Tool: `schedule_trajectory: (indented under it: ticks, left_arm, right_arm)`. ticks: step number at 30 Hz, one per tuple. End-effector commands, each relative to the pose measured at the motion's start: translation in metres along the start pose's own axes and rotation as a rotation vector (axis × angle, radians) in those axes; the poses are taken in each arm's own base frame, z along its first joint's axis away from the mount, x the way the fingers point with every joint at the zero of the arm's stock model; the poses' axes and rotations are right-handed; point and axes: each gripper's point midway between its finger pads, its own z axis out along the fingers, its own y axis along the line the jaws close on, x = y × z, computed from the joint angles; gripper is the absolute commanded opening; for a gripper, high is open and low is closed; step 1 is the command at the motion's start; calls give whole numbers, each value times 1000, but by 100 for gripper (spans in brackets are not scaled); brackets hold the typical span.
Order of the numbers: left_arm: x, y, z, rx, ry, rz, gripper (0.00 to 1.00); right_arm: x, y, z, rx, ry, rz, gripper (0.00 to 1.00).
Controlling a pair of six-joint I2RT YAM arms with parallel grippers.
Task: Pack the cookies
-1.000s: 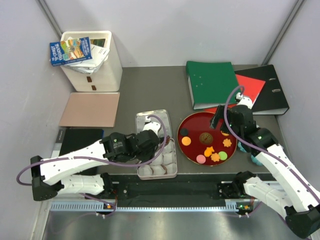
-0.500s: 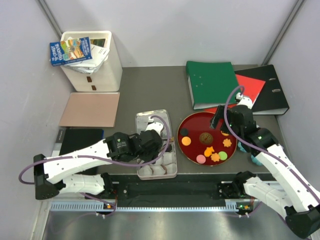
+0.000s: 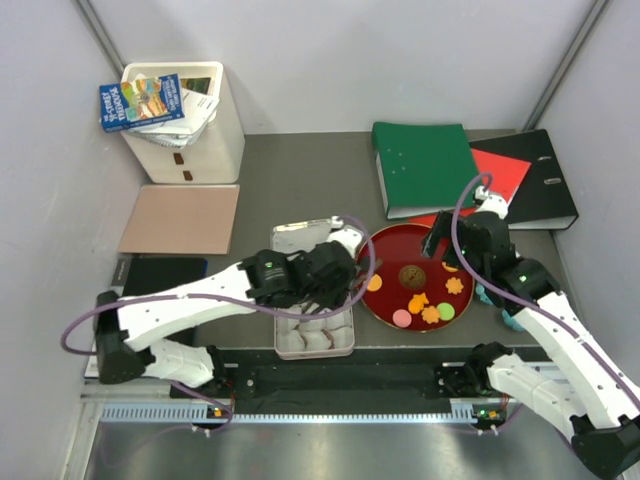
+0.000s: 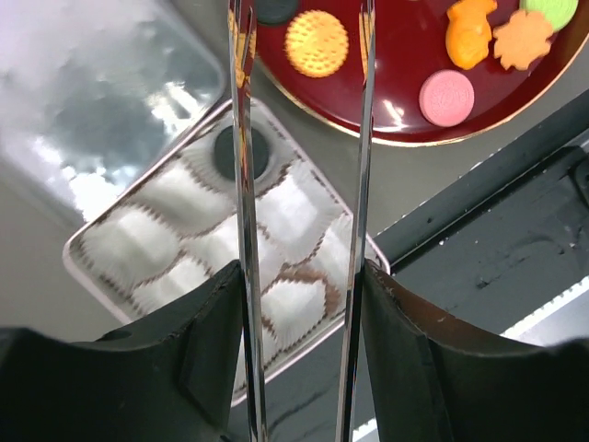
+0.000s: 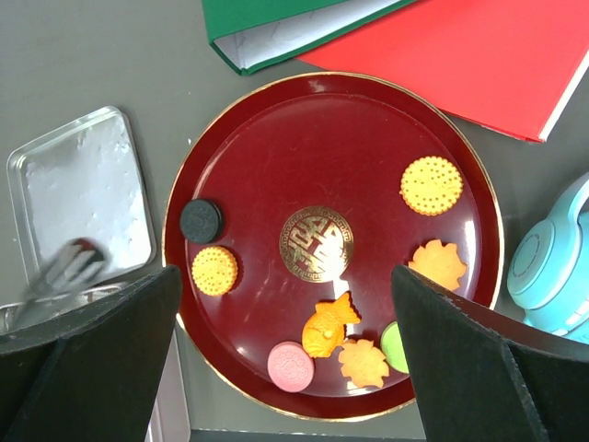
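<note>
The left gripper (image 4: 303, 18) reaches out over the tin (image 4: 74, 262). Its two thin fingers (image 4: 241, 230) run parallel with a narrow gap between them, and nothing is in that gap. Beneath the fingers lie the tin's paper cups (image 4: 129, 244), and the cup under the left finger holds a black cookie (image 4: 225, 155). Just ahead of the tips is the red plate (image 4: 396, 69). In the wrist view an orange round (image 4: 317, 42) shows between the two tips, with a second black cookie (image 4: 274, 9) just inside the left one. How high the tips hang above the plate cannot be told. Further to this gripper's right, on the plate, are a pink cookie (image 4: 445, 97), a fish-shaped orange (image 4: 469, 32), an orange flower (image 4: 523, 39) and a green cookie (image 4: 557, 9). The lid (image 4: 92, 83) lies to the gripper's left on the tabletop (image 5: 92, 64).

The right gripper (image 5: 285, 276) hangs above the plate with its fingers spread wide, holding nothing. The plate's gold emblem (image 5: 317, 243) sits below it, between the fingers. Another orange round (image 5: 432, 185) and another flower (image 5: 441, 264) lie toward its right finger. The headphones (image 5: 552, 267) are beyond that finger, off the plate. Ahead of the gripper are the green binder (image 5: 276, 23) and the red binder (image 5: 479, 55).
</note>
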Motion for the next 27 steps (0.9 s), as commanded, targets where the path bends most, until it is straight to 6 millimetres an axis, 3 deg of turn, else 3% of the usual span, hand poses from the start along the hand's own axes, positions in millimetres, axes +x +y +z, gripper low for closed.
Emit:
schedule_trajectory:
  ticks: [1, 5, 16, 27]
  left_arm:
    - [-9, -32, 26, 90, 7, 82, 56]
    - [3, -40, 48, 96, 66, 107, 56]
    - [13, -41, 72, 61, 120, 130, 56]
    - [11, -25, 76, -35, 94, 99, 59]
  right_arm:
    - [-13, -5, -8, 14, -53, 9, 95]
    - [-11, -10, -12, 25, -61, 7, 95]
    - [-7, -19, -16, 41, -67, -1, 95]
    - [-5, -17, -14, 34, -62, -12, 96]
